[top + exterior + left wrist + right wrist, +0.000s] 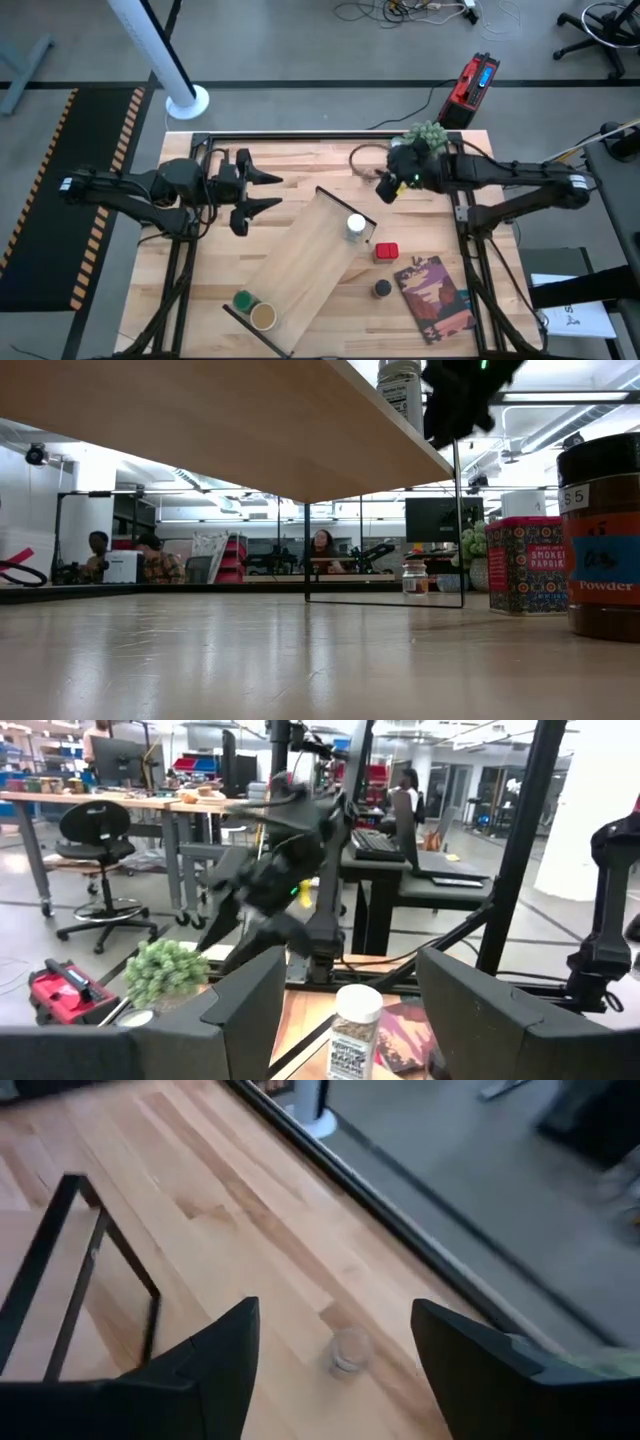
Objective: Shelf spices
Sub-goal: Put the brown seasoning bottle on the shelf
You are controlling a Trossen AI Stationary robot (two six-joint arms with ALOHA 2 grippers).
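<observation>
The left gripper (262,192) hovers spread open beside the shelf (300,265). The shelf carries green-topped (242,300), tan-topped (263,317) and white-topped (356,227) jars (paprika tin (387,251) and black-topped jar (382,289) sit alongside). The right gripper (335,1350), fingers parted, hangs over the clear glass jar (349,1351).

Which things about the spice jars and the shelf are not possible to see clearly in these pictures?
- High view: labels of the white-topped jar, green-topped jar and tan-topped jar on the shelf are unseen; only lids show from above.
- Low view: the picture's edge cuts off the black-topped jar; its label reads only partly.
- Right wrist view: the clear glass jar is blurred between the open right gripper fingers; contents unreadable.
</observation>
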